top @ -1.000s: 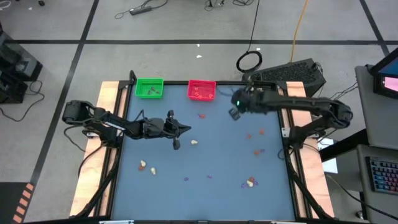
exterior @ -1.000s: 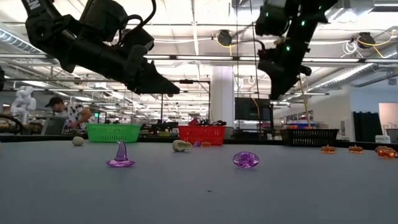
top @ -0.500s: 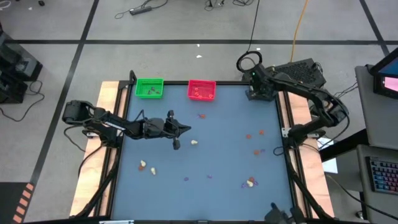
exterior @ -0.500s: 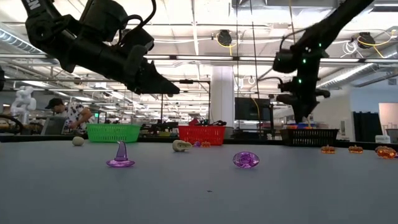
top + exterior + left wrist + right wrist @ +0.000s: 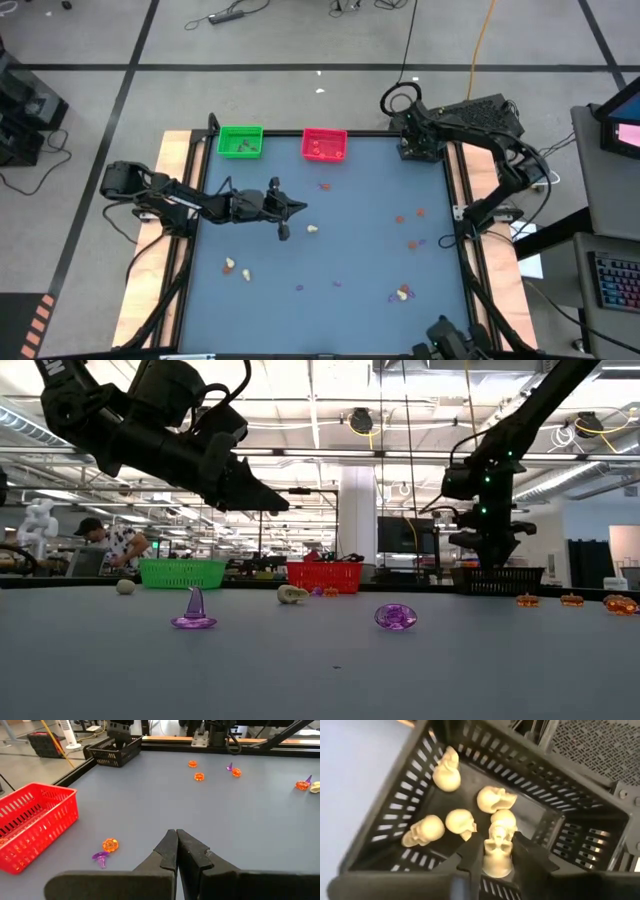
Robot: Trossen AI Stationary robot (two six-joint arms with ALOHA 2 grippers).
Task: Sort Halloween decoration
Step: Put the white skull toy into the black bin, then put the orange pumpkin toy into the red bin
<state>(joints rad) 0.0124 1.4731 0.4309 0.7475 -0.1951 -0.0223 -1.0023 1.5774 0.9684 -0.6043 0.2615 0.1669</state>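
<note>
- Table [image 5: 330, 240]: a blue-grey work surface with wooden side rails, and three trays along its far edge.
- Left arm: it reaches in from the left rail over the left-centre of the table. The left gripper [image 5: 283, 222] hangs above the surface with its jaws pressed fully together, holding nothing. A cream skull [image 5: 313, 229] lies just beside it on the table.
- Right arm: it extends to the far right corner. The right gripper [image 5: 497, 851] is poised over the black tray [image 5: 570, 815], jaws partly apart, with a cream skull trinket [image 5: 496, 851] between the fingers. Whether the fingers are pressing on it cannot be told.
- Black tray contents: five more cream skulls [image 5: 451, 817] lie on its floor, two of them touching.
- Red tray [image 5: 324, 144]: at the far edge, centre, with orange pieces inside; their number is hard to make out.
- Green tray [image 5: 240, 140]: just left of the red tray; small dark bits lie inside, too small to identify.
- Loose decorations: orange pumpkins [image 5: 199, 776] and a purple piece [image 5: 229, 767] lie right of centre. An orange pumpkin [image 5: 110, 844] and a purple trinket [image 5: 101, 857] touch near the red tray. A purple witch hat [image 5: 193, 608] stands upright toward the near edge.
- Near left: two cream pieces [image 5: 237, 268] lie there, one right beside an orange pumpkin.
- Obstruction: in the low view, the left arm blocks much of the upper left.
- Background: a person [image 5: 110, 545] is partly hidden behind the green tray.
</note>
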